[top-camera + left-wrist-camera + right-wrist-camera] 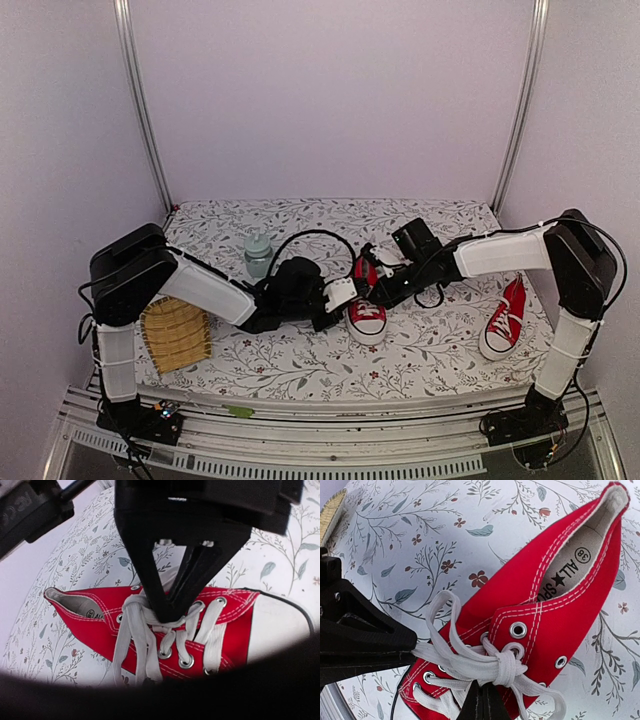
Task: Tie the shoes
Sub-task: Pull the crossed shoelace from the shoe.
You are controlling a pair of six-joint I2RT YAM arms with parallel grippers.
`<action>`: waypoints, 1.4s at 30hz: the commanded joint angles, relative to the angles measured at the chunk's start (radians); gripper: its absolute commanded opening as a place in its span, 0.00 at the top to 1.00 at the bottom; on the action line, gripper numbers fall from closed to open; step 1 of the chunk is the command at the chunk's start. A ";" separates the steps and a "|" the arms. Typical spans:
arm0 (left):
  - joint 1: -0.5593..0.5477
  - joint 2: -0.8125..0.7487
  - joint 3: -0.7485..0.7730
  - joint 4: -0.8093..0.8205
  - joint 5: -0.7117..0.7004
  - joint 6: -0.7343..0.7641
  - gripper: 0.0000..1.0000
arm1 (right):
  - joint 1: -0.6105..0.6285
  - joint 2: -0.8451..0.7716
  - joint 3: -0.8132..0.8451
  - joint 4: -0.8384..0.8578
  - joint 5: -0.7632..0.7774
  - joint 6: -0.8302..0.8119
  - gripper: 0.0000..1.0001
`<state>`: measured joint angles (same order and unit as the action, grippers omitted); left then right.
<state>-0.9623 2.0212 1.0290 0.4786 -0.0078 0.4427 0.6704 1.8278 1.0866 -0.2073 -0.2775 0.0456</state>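
Observation:
One of the red shoes (367,318) lies mid-table with its white toe cap toward the arms. The other shoe (503,320) lies at the right, apart from both arms. In the right wrist view the white laces are wound into a knot (507,667) over the upper eyelets, with a loop (440,610) on one side and another loop (555,702) on the other. My right gripper (482,695) is shut on the lace right at the knot. My left gripper (347,293) comes in from the left, its fingers (380,642) shut on a taut lace strand.
A pale green bottle (258,252) stands behind the left arm. A woven straw mat (175,333) lies at the near left. A black cable (310,235) arcs above the two wrists. The floral cloth (300,365) covers the table, with white walls on three sides.

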 commanded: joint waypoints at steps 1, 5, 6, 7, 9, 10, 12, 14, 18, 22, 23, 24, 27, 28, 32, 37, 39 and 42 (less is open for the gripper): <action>-0.013 0.014 -0.015 0.019 0.006 0.014 0.98 | 0.009 -0.012 0.019 -0.041 -0.010 -0.012 0.99; -0.013 0.003 -0.028 0.013 -0.009 0.025 1.00 | 0.009 -0.035 0.014 -0.064 -0.034 -0.021 0.99; -0.013 0.000 -0.030 0.010 -0.013 0.028 1.00 | 0.009 -0.041 0.013 -0.071 -0.040 -0.022 0.99; -0.012 -0.003 -0.032 0.006 -0.015 0.031 1.00 | 0.009 -0.045 0.013 -0.078 -0.049 -0.022 0.99; -0.013 -0.010 -0.036 -0.003 -0.015 0.037 1.00 | 0.010 -0.056 0.012 -0.096 -0.064 -0.025 0.99; -0.013 -0.013 -0.037 -0.008 -0.014 0.038 1.00 | 0.010 -0.063 0.012 -0.104 -0.069 -0.028 0.99; -0.012 -0.022 -0.042 -0.016 -0.009 0.039 1.00 | 0.010 -0.080 0.010 -0.120 -0.072 -0.034 0.99; -0.013 -0.027 -0.047 -0.025 -0.008 0.040 1.00 | 0.009 -0.092 0.008 -0.140 -0.072 -0.035 0.99; -0.013 -0.041 -0.052 -0.040 0.011 0.041 1.00 | 0.009 -0.097 0.008 -0.158 -0.066 -0.035 0.99; -0.013 -0.041 -0.052 -0.029 0.022 0.024 1.00 | 0.010 -0.086 0.021 -0.138 -0.079 -0.034 0.92; -0.012 -0.041 -0.052 -0.026 0.023 0.019 1.00 | 0.010 -0.084 0.018 -0.130 -0.083 -0.031 0.89; -0.013 -0.041 -0.052 -0.025 0.027 0.016 1.00 | 0.010 -0.081 0.017 -0.123 -0.083 -0.025 0.85; -0.012 -0.040 -0.052 -0.015 0.029 0.013 1.00 | 0.011 -0.060 0.017 -0.106 -0.083 -0.007 0.70; -0.012 -0.041 -0.052 -0.013 0.029 0.014 1.00 | 0.011 -0.052 0.017 -0.096 -0.088 -0.002 0.69; -0.013 -0.040 -0.052 -0.011 0.029 0.012 1.00 | 0.011 -0.036 0.020 -0.063 -0.088 0.014 0.68; -0.012 -0.041 -0.056 -0.009 0.030 0.010 1.00 | 0.011 -0.011 0.035 -0.041 -0.109 0.023 0.69; -0.012 -0.037 -0.055 -0.006 0.030 0.010 1.00 | 0.011 0.000 0.035 -0.029 -0.104 0.031 0.71; -0.011 -0.039 -0.053 -0.005 0.029 0.010 1.00 | 0.011 0.001 0.036 -0.031 -0.069 0.043 0.87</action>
<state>-0.9642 2.0083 0.9848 0.4667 0.0143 0.4618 0.6735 1.8091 1.0950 -0.2653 -0.3618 0.0628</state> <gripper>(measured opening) 0.005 0.239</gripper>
